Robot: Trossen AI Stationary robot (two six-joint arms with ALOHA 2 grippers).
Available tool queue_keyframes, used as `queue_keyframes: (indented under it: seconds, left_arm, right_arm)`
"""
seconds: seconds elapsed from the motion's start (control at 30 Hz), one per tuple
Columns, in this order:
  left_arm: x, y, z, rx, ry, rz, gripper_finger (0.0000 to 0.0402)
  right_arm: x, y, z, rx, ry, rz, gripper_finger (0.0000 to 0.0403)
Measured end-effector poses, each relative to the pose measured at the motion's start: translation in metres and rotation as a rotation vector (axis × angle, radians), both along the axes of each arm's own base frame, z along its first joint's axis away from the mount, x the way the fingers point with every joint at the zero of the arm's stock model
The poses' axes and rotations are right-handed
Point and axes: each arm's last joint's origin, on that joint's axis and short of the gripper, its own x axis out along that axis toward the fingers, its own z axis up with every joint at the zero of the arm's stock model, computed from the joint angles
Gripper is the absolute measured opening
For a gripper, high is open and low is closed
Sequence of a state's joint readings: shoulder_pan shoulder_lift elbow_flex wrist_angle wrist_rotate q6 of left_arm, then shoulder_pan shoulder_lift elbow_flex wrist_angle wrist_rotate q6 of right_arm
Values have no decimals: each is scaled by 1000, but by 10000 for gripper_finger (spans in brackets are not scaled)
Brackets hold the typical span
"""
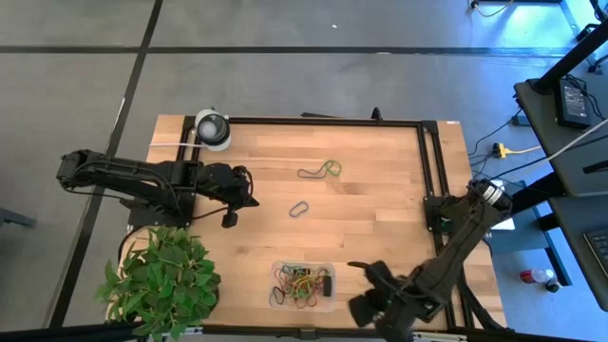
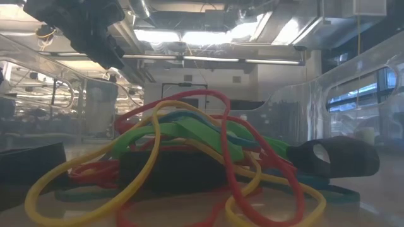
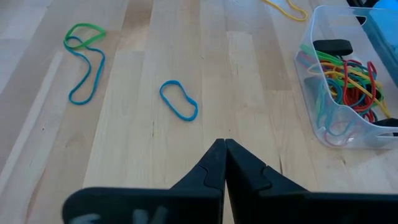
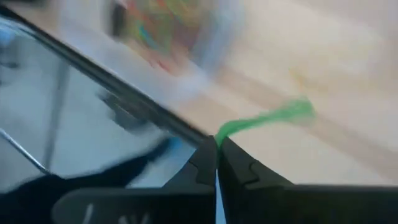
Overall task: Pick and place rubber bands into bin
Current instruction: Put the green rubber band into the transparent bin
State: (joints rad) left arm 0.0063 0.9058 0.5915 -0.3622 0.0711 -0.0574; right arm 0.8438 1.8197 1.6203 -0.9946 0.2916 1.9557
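Observation:
The bin (image 1: 304, 285) sits near the table's near edge and holds a heap of red, yellow, green and blue rubber bands (image 2: 189, 151). A blue band (image 1: 299, 208) lies loose mid-table, and a green-and-blue pair (image 1: 321, 171) lies farther back. My left gripper (image 3: 222, 146) is shut on nothing, just left of the blue band (image 3: 178, 100). My right gripper (image 4: 216, 142) is right of the bin, by the near edge, shut on a green band (image 4: 267, 118). My right gripper pinches one end of the green rubber band (image 4: 225, 129) between its two fingertips. The rest of the band trails out ahead of the fingers over the wood. Whether its free end (image 4: 301, 109) touches the table cannot be told.
A potted plant (image 1: 161, 280) stands at the near left corner. A round white-and-grey object (image 1: 213, 128) sits at the far left corner. A black frame rail (image 1: 423, 157) runs along the far and right sides. A yellow band (image 3: 286, 7) lies beyond the bin (image 3: 342, 81).

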Motion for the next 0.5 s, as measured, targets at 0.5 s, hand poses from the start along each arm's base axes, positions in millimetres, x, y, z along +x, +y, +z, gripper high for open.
queue_keyframes:
  seconds: [0.5]
  left_arm:
    - [0, 0, 0, 0, 0, 0, 2]
  right_arm:
    - [117, -33, -62, -53, -111, 81, 1]
